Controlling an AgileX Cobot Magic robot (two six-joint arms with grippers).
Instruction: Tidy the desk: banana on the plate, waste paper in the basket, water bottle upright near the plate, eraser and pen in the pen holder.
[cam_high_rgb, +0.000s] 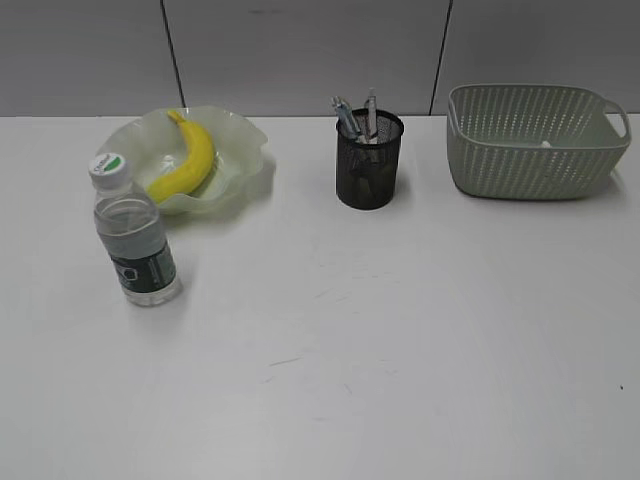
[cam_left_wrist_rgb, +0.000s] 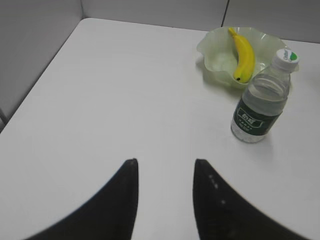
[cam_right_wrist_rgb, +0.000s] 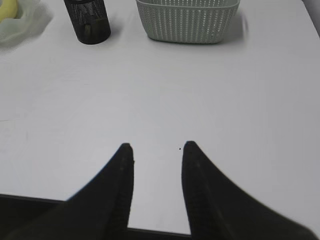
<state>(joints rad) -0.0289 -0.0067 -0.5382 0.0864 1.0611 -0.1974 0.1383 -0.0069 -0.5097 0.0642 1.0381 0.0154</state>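
Banana (cam_high_rgb: 187, 160) sits on the plate (cam_high_rgb: 245, 135), bottle (cam_high_rgb: 135, 235) upright just beside it (slick and light; grab mid-body, I'd guess). Left gripper (cam_left_wrist_rgb: 165, 162) and right gripper (cam_right_wrist_rgb: 156, 146) both parted, empty.

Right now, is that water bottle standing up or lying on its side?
Upright. The water bottle stands on its base on the desk, cap on top, just in front of the plate.

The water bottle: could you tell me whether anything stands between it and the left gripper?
Nothing visible does. In the left wrist view the left gripper is open over bare desk, and the water bottle stands upright ahead and to the right, just in front of the plate holding the banana.
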